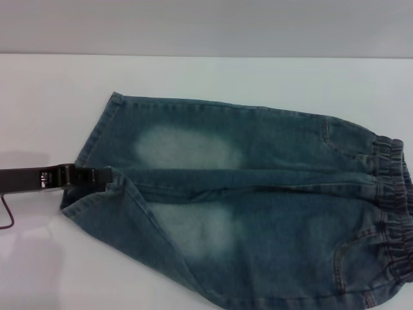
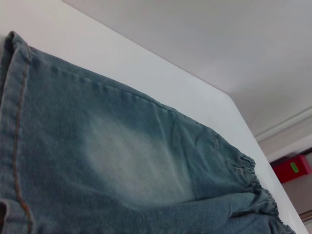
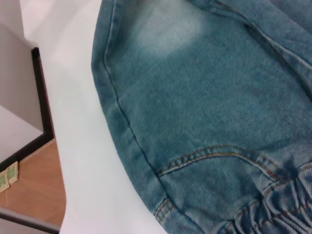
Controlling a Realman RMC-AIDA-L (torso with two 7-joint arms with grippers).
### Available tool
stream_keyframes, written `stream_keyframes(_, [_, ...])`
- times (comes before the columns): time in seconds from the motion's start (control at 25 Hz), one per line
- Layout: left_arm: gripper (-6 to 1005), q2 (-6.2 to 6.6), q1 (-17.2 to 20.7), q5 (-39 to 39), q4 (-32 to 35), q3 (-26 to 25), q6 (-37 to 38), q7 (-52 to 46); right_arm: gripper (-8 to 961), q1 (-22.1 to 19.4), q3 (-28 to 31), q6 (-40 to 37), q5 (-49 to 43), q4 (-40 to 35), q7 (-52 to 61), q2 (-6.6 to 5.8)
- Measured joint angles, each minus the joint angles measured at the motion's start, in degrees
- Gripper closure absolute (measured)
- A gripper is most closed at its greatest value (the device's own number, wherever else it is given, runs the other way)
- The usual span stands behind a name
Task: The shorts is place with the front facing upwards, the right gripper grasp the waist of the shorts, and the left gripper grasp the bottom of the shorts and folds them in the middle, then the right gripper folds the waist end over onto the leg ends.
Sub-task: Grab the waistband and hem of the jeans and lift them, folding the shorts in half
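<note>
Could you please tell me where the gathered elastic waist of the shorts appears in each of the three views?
Head view: the waist runs down the right edge, far from the left claw at the leg hems.
Left wrist view: waist at lower right.
Right wrist view: waist at the bottom right corner.
Shared landmark: the pale faded patch on the thigh.
</note>
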Motion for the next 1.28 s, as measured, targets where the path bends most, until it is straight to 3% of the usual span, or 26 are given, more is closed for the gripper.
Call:
stream_keyframes(0.28, [979,-0.07,-0.1,-0.3,0.1,0.0,-0.1,0.3,681,-0.4,1.2,1.0,-0.5,-0.2,0.0,0.46])
stream_keyframes(0.48, [979,-0.16,-0.1,-0.5,0.1,0.0,-0.1,0.5,902,-1.3,2.1,1.3,-0.6,-0.9,-1.1,0.78])
stream_keyframes(0.6, [979,-0.18,-0.1,-0.6,0.1,0.0,-0.5,0.5,954,-1.8,4.3,1.3,-0.6,-0.9,-2.4,0.88])
stream_keyframes(0.84, [979,-0.12,-0.1,-0.8,-0.5,0.0,-5.3,0.2,954,-4.6,13.3,-0.9,-0.3,-1.0,-7.6,1.09])
stream_keyframes(1.04, [979,-0.08,0.1,-2.1,-1.2,-0.1,-10.2,-0.8,954,-8.7,25.4,-2.4,-0.2,-1.5,-12.9,3.17])
stream_keyframes(1.28, [979,-0.26,0.1,-3.1,-2.7,-0.1,-17.9,-1.8,954,-13.4,41.6,1.0,-0.1,-4.2,-14.9,8.06])
